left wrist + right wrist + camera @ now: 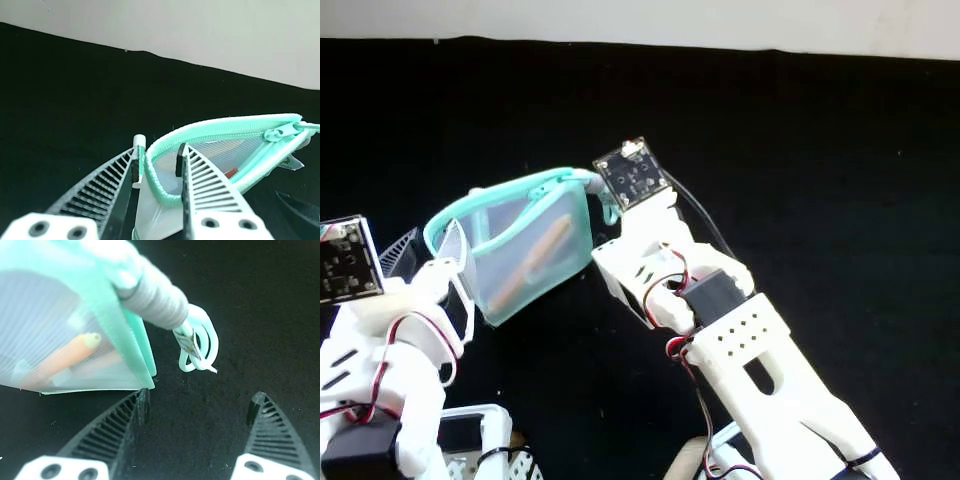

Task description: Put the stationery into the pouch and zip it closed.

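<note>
Over black cloth [820, 120], the pouch [525, 250] is straddled at the rim by the left gripper [159, 164]; its slack pull cord [200, 342] could be missed by the wide-spread right gripper [200, 402].

I can read no text, number or sign anywhere in these views. The one printed thing I can find is a small tag [189, 345] on the mint-green pull cord [204, 340], at the zip end of the pouch [510, 215], which sits at the pouch's 2 o'clock corner in the high view. Its print is too small for me to make out.
</note>
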Motion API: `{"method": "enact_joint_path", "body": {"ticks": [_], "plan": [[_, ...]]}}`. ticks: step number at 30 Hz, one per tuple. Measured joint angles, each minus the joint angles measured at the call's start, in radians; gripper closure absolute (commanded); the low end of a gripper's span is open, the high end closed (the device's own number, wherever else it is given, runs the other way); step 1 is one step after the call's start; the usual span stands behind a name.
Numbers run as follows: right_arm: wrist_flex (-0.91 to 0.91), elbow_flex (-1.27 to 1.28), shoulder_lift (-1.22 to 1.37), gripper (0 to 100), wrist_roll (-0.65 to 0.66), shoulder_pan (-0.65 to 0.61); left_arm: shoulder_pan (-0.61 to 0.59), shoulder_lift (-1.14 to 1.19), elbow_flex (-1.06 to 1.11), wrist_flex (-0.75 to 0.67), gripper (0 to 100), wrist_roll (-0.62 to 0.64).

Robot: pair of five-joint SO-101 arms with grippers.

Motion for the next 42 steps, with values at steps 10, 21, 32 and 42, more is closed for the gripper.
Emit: {"method": "enact_joint_path", "body": {"ticks": [10,21,32,42], "plan": [[0.000,0.000,0.000,68.5,0.000,0.000,0.002,-0.003,-0.005,0.109,85,-0.068],[0.000,0.000,0.000,68.5,0.000,0.003,0.110,-0.005,-0.012,0.192,91,-0.069],[0.000,0.000,0.000,68.5,0.000,0.005,0.180,-0.003,-0.009,0.204,99,-0.083],[0.000,0.000,0.000,68.5,0.000,0.005,0.176,0.005,-0.163,0.247,99,-0.083]]}}
